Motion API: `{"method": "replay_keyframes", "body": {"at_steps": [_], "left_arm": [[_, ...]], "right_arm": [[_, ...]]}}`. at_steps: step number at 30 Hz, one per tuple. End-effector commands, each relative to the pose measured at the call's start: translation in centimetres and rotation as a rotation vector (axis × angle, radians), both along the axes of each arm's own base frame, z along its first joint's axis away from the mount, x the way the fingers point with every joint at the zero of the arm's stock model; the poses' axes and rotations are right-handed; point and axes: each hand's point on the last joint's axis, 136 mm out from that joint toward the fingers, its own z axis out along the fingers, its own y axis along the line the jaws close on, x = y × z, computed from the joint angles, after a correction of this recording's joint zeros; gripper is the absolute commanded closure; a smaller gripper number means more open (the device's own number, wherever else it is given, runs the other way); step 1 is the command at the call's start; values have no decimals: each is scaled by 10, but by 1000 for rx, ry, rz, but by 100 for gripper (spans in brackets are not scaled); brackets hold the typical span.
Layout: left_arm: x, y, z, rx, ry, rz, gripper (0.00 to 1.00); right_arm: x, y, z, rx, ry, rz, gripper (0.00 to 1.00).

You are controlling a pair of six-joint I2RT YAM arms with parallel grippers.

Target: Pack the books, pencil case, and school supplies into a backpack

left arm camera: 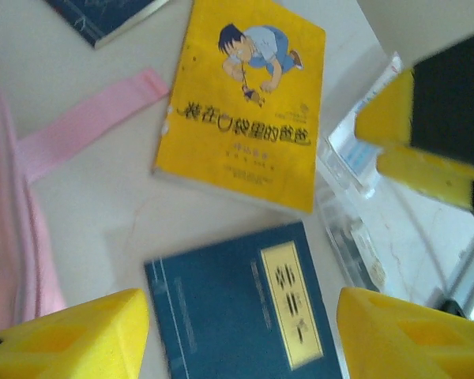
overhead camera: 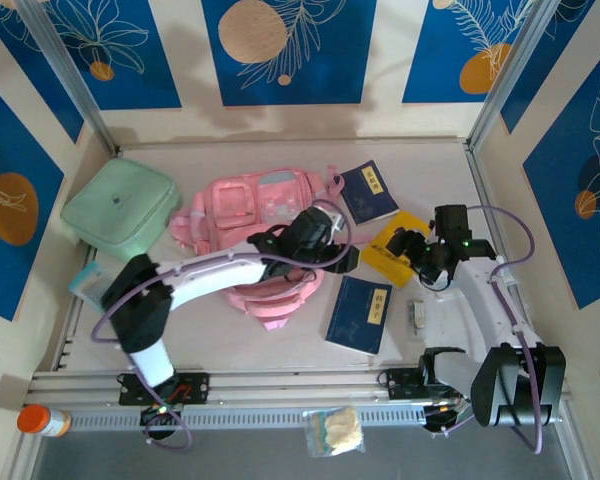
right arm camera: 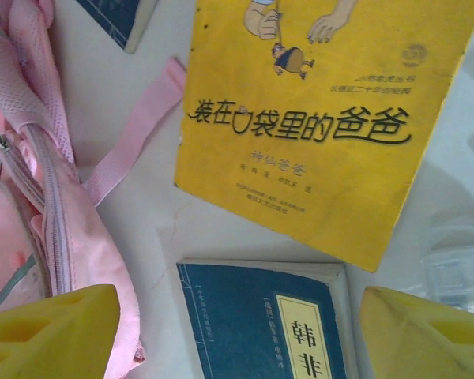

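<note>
You see a pale beige surface [overhead camera: 280,345] boxed in on three sides. The back wall [overhead camera: 290,50] and both side walls [overhead camera: 20,180] carry deep blue panels with white leaf outlines and tan discs, split by cream bands. Bare metal posts [overhead camera: 65,75] mark the rear corners; a ribbed aluminium rail [overhead camera: 280,385] runs along the near edge. Light is soft, even.
</note>
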Motion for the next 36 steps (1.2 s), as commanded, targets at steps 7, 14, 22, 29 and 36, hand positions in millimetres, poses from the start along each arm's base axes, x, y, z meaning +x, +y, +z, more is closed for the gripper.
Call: {"method": "replay_keyframes", "body": {"at_steps": [7, 14, 22, 29, 36], "left_arm": [[44, -55, -22, 37, -72, -26, 39], [71, -68, -48, 79, -76, 8, 38], [86, -72, -90, 102, 12, 10, 39], [90, -79, -115, 103, 68, -14, 40], [89, -86, -136, 96, 122, -29, 43]], "right_arm": [[5, -12, -33, 82, 98, -82, 18], [15, -11, -56, 120, 159, -77, 15], [18, -20, -77, 89, 221, -119, 14], [29, -18, -85, 112, 242, -120, 13], [42, -11, -77, 155, 193, -83, 12]]}}
